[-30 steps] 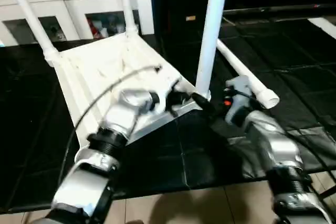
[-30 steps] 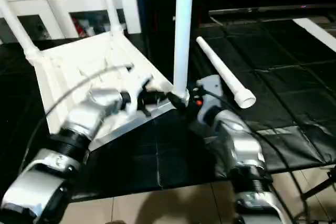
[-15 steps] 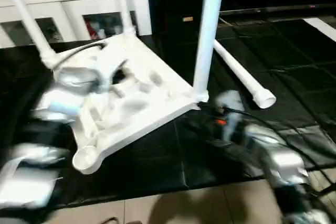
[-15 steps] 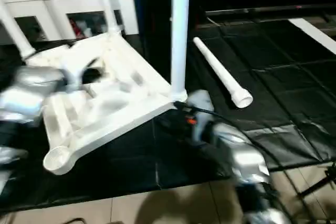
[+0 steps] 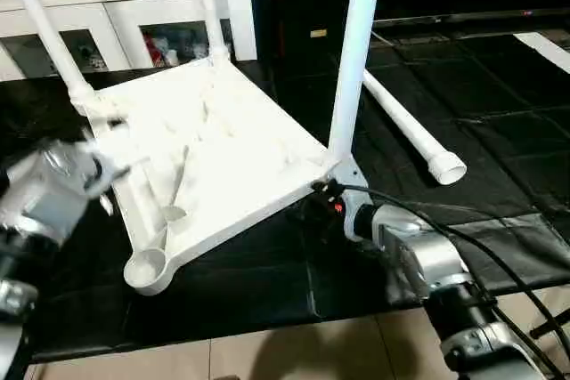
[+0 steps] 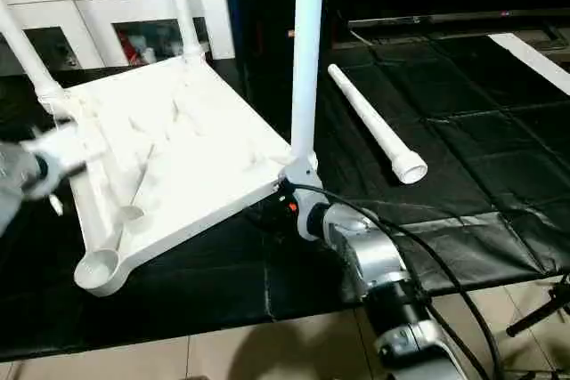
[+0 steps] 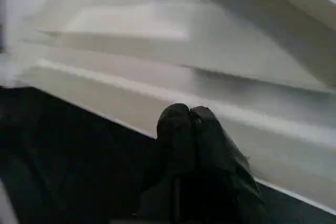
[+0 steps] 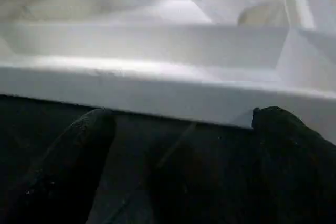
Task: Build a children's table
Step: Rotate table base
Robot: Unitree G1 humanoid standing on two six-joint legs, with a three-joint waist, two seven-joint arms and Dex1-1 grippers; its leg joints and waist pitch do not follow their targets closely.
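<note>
The upside-down tabletop lies tilted on the black floor mat with three legs standing in its sockets; the fourth leg lies loose at about two o'clock from it. It looks light, stiff and rather slick, so the ribbed rim seems the surest hold. The right gripper is spread wide at the near edge by the three o'clock corner, while the left gripper, at nine o'clock, is pressed together on nothing.

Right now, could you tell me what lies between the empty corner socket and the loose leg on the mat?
In the left eye view, the upturned tabletop, one fitted leg and the right gripper lie between the socket and the loose leg.
</note>
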